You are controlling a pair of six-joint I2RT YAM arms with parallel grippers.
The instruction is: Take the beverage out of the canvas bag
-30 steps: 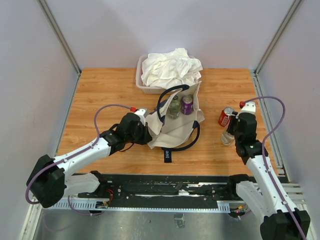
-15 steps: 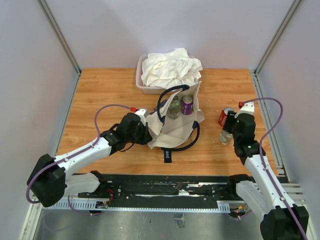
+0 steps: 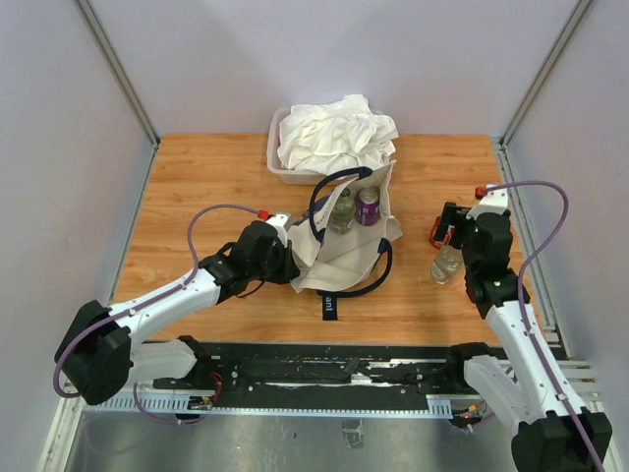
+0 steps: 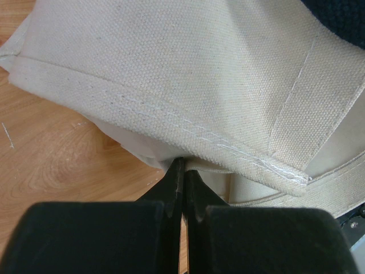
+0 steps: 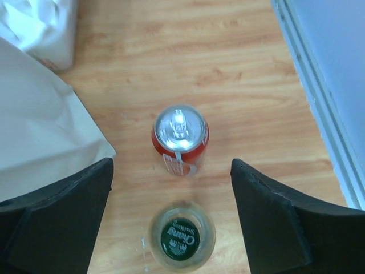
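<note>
The cream canvas bag (image 3: 346, 251) lies open mid-table with navy handles. A purple can (image 3: 368, 206) and a clear bottle (image 3: 341, 210) stand in its mouth. My left gripper (image 3: 292, 259) is shut on the bag's left hem; the wrist view shows the fingertips (image 4: 182, 164) pinching the canvas bag (image 4: 199, 74). To the right of the bag stand a red can (image 5: 180, 138) and a clear glass bottle with a green cap (image 5: 182, 240), also seen from above as the bottle (image 3: 444, 264). My right gripper (image 5: 171, 168) hangs open above them, touching neither.
A clear plastic tub (image 3: 274, 162) heaped with white cloth (image 3: 334, 133) stands behind the bag. The right frame rail (image 5: 319, 103) runs close beside the red can (image 3: 436, 234). A corner of the bag (image 5: 40, 137) lies left of my right gripper.
My right gripper has opened wide, let go of the clear bottle and lifted away from it. The bottle now stands on the table. The left arm has not moved.
</note>
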